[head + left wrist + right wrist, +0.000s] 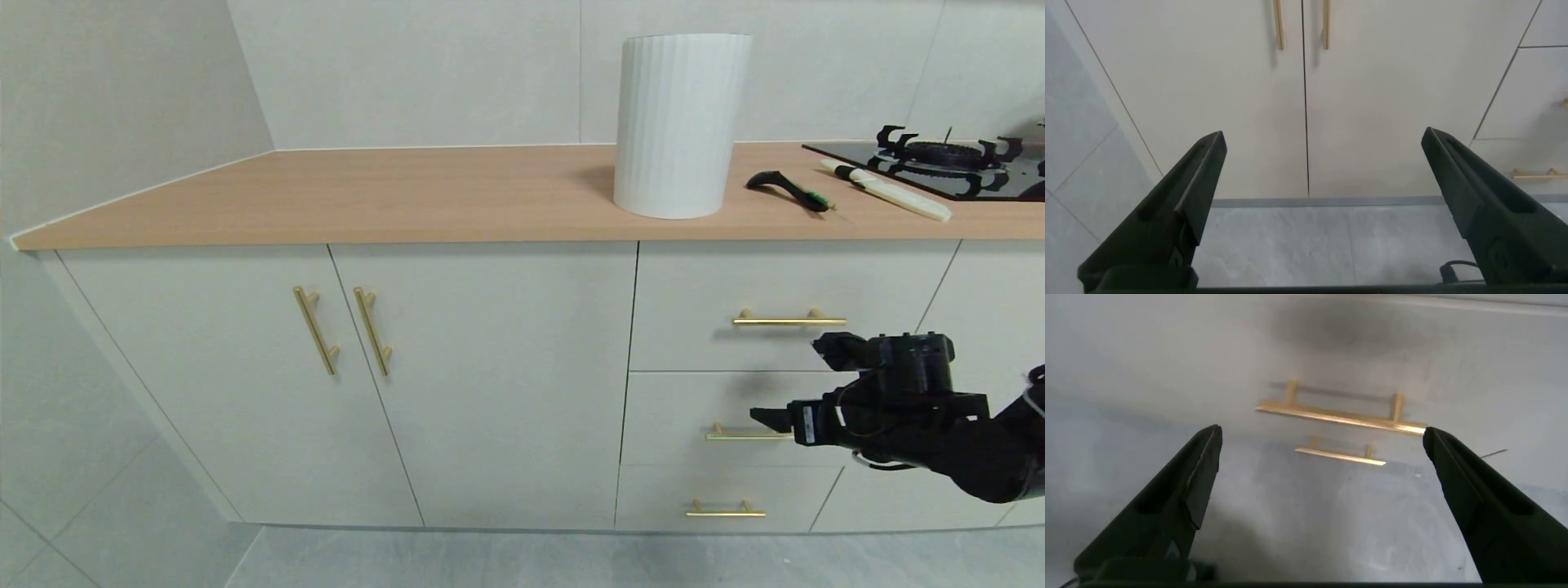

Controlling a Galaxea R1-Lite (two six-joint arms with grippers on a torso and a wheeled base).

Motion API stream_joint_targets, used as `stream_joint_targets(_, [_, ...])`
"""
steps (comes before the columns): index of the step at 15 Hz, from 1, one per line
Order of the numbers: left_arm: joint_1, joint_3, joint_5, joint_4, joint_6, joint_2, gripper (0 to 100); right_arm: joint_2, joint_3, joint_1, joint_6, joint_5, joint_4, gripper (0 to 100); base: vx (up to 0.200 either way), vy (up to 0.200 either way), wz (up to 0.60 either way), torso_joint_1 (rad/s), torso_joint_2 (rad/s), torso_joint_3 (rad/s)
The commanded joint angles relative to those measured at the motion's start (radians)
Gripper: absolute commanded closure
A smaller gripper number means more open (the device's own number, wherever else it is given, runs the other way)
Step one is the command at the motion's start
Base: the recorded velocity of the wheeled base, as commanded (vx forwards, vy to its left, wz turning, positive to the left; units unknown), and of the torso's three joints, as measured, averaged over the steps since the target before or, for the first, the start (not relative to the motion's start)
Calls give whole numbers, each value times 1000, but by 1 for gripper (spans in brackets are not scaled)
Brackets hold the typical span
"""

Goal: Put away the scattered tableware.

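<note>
Grey tiled wall backs a long wooden countertop, which runs across a pale cabinet front. Under the counter on the left are two doors with upright brass handles. To their right is a stack of three drawers, each with a level brass handle.

On the counter stands a tall white ribbed container, upright and near the front edge. Well to its right a black glass hob carries a dark burner grate.

Between container and hob lie the two loose pieces. A white knife rests just beside the hob's near corner. Its long axis is diagonal, with the narrow end toward the wall and the broader end toward the counter's front right. A small black tool lies near the container's base, roughly parallel to the knife, its curved black head to the left and its thin green tip pointing front-right.

The right gripper hangs below counter height in front of the drawers, fingers spread wide with nothing between them. It faces the middle drawer handle, with the bottom one beyond. The left gripper is likewise spread wide and empty, facing the seam between the two doors low down near the floor.
</note>
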Motion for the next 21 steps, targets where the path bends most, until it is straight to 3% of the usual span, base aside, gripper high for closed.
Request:
stream_joint_targets(1, [0,0,0,0,0,0,0,136,-15,13,-5,-20,-41,0,0,0,0,0,0,0])
stream_joint_targets(10, [0,0,0,0,0,0,0,317,-31,10,-1,-158,-308,0,0,0,0,0,0,0])
stream_joint_targets(13, [0,0,0,0,0,0,0,364,-87,10,24,-223,-309,0,0,0,0,0,0,0])
stream_joint_targets(21, [0,0,0,0,0,0,0,426,-148,7,33,-241,-309,0,0,0,0,0,0,0])
